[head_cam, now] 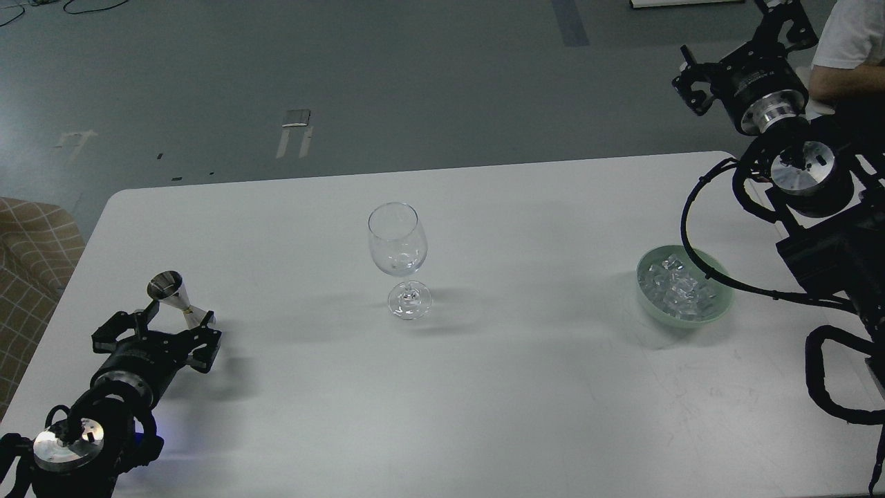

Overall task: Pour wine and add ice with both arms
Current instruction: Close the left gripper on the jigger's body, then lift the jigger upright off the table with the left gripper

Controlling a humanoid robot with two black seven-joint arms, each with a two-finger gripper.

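A clear wine glass (397, 243) stands upright mid-table. I cannot make out any wine in it or in the steel jigger (175, 297), which stands at the near left. My left gripper (160, 330) lies low just in front of the jigger, open, with the jigger's base at its fingertips and nothing gripped. At the right, a pale green bowl (721, 306) holds ice (677, 287) as several clear cubes. My right gripper (738, 47) hangs open and empty, high beyond the table's far right corner, well away from the bowl.
The white table (525, 387) ends at a rounded far edge. A person in a white shirt (849, 41) sits behind my right arm. A checked brown seat (31, 256) stands off the table's left side. My right arm's cables (691, 228) loop over the bowl.
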